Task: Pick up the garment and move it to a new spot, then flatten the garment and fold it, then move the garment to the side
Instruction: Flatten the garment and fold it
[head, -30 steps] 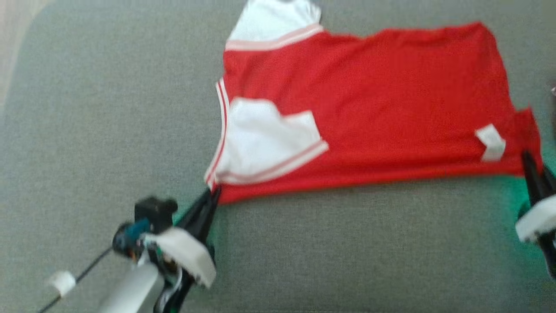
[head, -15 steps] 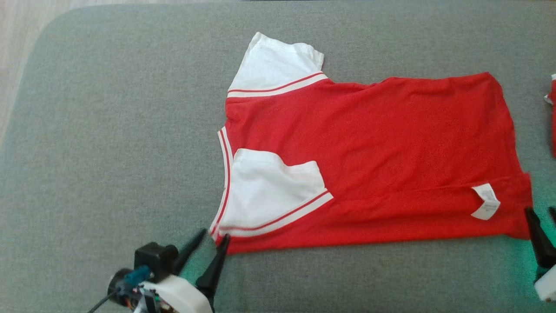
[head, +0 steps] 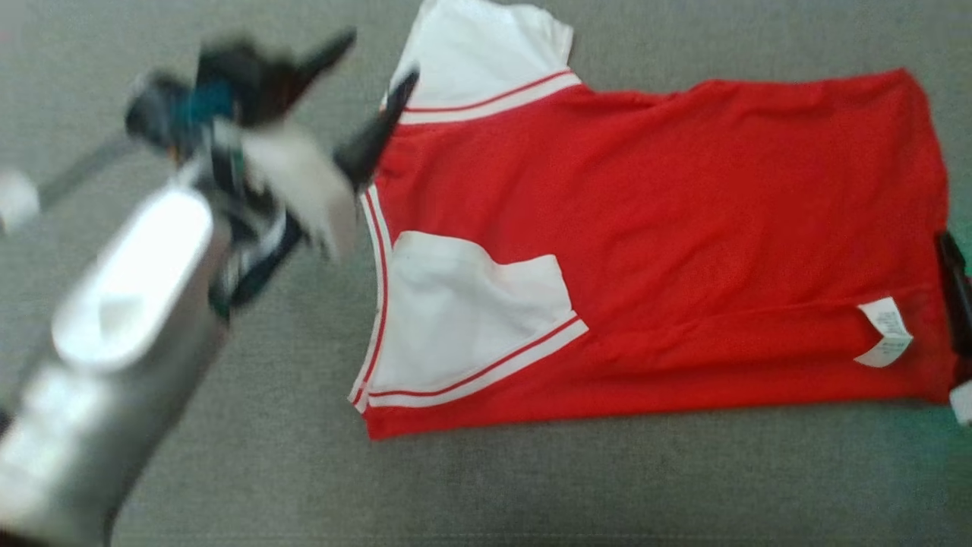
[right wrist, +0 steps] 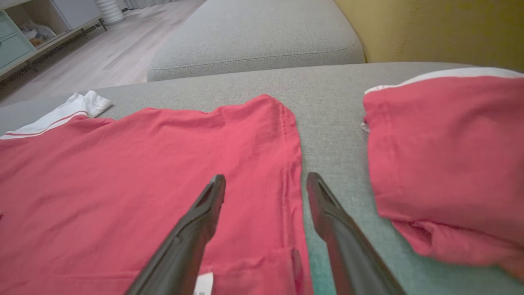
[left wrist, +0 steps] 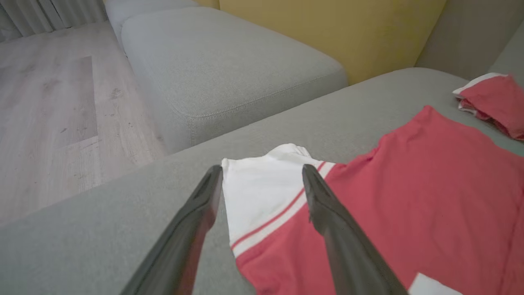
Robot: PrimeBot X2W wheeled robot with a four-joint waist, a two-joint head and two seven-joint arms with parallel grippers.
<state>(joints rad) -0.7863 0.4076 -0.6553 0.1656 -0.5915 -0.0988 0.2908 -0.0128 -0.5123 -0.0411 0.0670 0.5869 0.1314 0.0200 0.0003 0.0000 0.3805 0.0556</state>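
Head view, left to right: a pale forearm [head: 114, 304], blurred, rises from the lower left of the frame to the left gripper [head: 383, 55] at upper centre-left, its jaws spread wide beside the upper white sleeve [head: 486, 53] of the garment [head: 645, 228]. The red shirt lies spread flat across the centre and right of the frame on a grey sofa seat [head: 228, 471], its second white sleeve [head: 463, 311] folded onto the red body at lower centre and a white label [head: 881, 333] showing near its lower right corner. At the right edge one dark finger of the right gripper [head: 951, 266] stands against the hem. Left wrist view: wooden floor [left wrist: 49, 102] at left, a yellow cushion [left wrist: 327, 28] at top, and the left gripper [left wrist: 262, 168] at bottom centre, jaws well apart, framing the striped white sleeve; whether they touch it cannot be told. Right wrist view: the right gripper [right wrist: 266, 177] at bottom centre, jaws wide and holding nothing, one finger over the red cloth, the other over grey seat, the hem between them; a second red garment [right wrist: 446, 164] lies just beside at right.
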